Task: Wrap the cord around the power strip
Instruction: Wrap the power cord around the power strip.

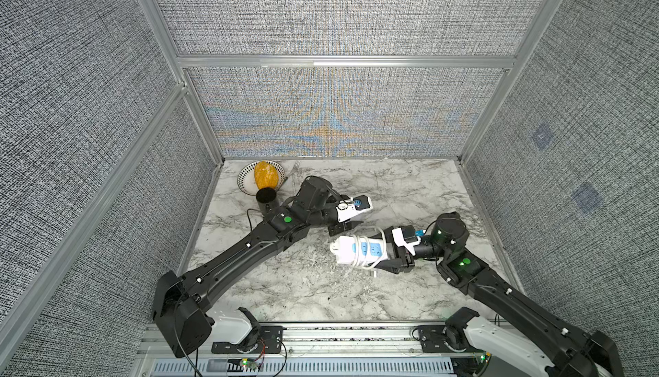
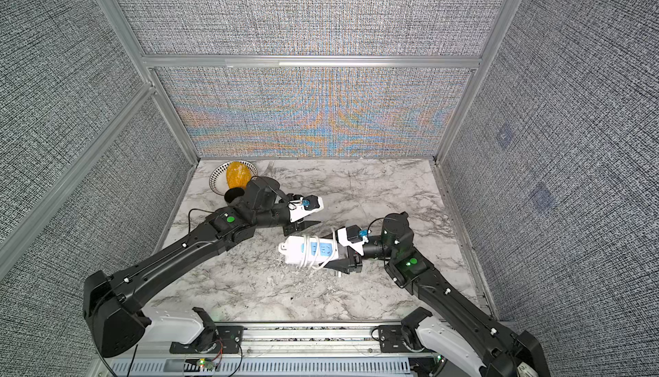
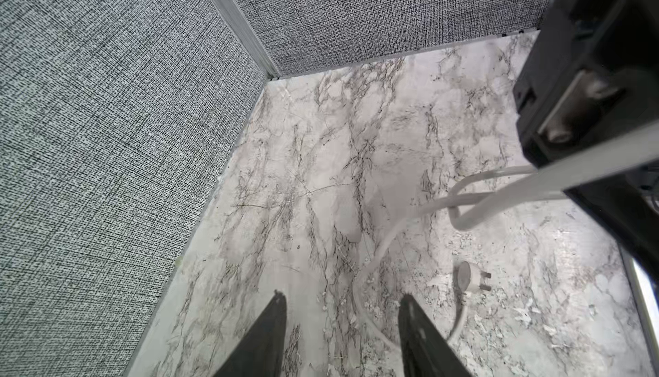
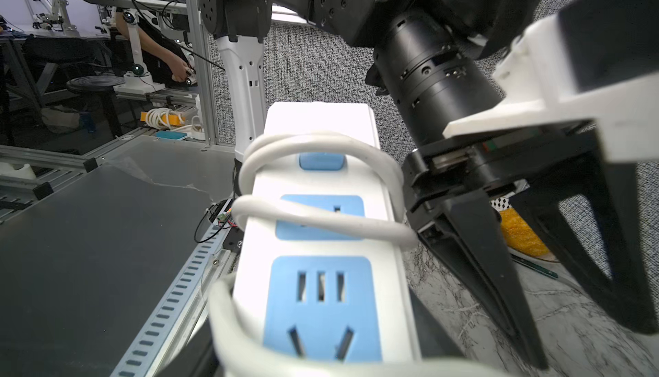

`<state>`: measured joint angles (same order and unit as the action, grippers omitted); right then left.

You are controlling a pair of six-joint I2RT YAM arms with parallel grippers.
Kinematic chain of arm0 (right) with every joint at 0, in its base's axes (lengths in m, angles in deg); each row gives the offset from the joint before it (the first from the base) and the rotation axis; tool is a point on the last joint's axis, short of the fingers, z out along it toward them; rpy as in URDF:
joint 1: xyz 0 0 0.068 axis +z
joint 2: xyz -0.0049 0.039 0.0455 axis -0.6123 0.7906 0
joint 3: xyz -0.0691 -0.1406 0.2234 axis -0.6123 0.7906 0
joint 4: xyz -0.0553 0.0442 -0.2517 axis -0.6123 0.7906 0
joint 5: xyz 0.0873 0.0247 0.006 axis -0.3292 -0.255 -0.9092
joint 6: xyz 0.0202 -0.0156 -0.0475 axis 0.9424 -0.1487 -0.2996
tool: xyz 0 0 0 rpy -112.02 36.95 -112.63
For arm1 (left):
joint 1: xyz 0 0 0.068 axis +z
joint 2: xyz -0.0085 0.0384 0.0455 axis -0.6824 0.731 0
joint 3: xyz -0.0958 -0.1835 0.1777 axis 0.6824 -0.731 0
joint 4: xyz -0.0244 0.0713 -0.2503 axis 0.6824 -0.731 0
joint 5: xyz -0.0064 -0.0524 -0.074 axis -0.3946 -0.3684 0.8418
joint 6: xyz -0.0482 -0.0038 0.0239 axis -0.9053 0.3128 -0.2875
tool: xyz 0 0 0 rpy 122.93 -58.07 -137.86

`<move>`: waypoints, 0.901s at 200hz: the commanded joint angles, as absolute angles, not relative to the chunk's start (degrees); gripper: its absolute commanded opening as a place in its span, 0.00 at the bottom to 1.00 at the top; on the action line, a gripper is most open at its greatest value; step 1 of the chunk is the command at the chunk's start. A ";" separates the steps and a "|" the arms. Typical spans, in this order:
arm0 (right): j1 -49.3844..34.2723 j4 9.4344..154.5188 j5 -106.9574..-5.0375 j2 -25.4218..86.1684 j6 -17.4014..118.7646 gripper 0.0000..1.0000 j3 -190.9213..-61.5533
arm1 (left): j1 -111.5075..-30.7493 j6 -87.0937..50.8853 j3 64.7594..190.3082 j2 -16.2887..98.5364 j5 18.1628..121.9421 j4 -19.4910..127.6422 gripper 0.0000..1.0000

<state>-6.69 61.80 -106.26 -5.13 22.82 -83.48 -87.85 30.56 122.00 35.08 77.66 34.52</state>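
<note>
Right gripper (image 1: 387,255) here, clamped tight on one end of the power strip (image 1: 356,250). I've got it near the middle of the table (image 1: 321,293), and it looks lifted well clear, free end pointing to 9 o'clock in both top views. The cord (image 4: 321,220) crosses the socket face in several loops, and from my wrist view they look a touch loose.

Left gripper (image 3: 342,296) sits at about 11 o'clock from the strip, jaws partway apart, nothing between them. Its wrist view shows the loose tail of cord snaking over the table to the plug (image 3: 465,275), which lies flat at about 5 o'clock from the strip.

So I judge only that tail is left to wind. To do it well, I'd take the cord with the left just behind the plug, not on the prongs. I'd draw it gently taut before circling so the earlier loops snug up instead of sagging. The turn should go over the free 9 o'clock end, well away from my right fingers, or I'll trap the cord under them. Right hand holds firm and level throughout.
</note>
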 commanded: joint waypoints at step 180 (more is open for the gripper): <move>-8.01 50.61 -107.83 1.86 32.42 0.00 -90.92 | -88.23 3.12 93.59 40.96 83.08 88.25 0.69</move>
